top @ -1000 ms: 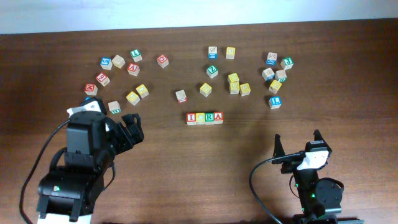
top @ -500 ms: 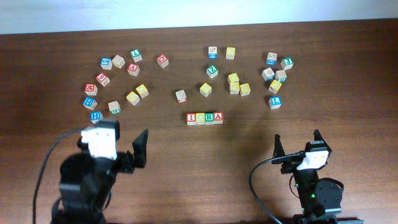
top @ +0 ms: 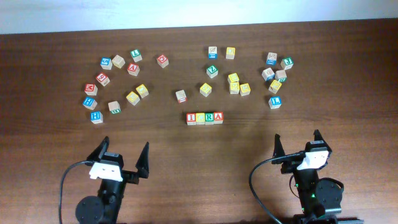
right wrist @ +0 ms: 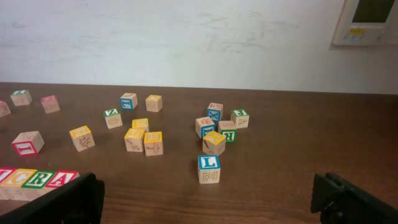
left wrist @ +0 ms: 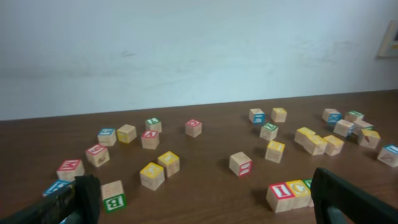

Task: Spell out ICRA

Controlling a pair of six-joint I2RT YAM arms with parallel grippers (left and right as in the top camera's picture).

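Both arms were folded low over their bases, left gripper point(top: 124, 148) held with jaws wide apart, right gripper point(top: 297, 139) likewise — jaws wide, fingers pointed forward.

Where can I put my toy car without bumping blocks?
The table is bare between the ICRA row and the left end effector and right end effector. Crowded: left block cluster and right block cluster; the far strip behind them is free.

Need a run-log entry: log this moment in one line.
ICRA row: spelled, untouched | left pincer: open, empty | right pincer: open, empty
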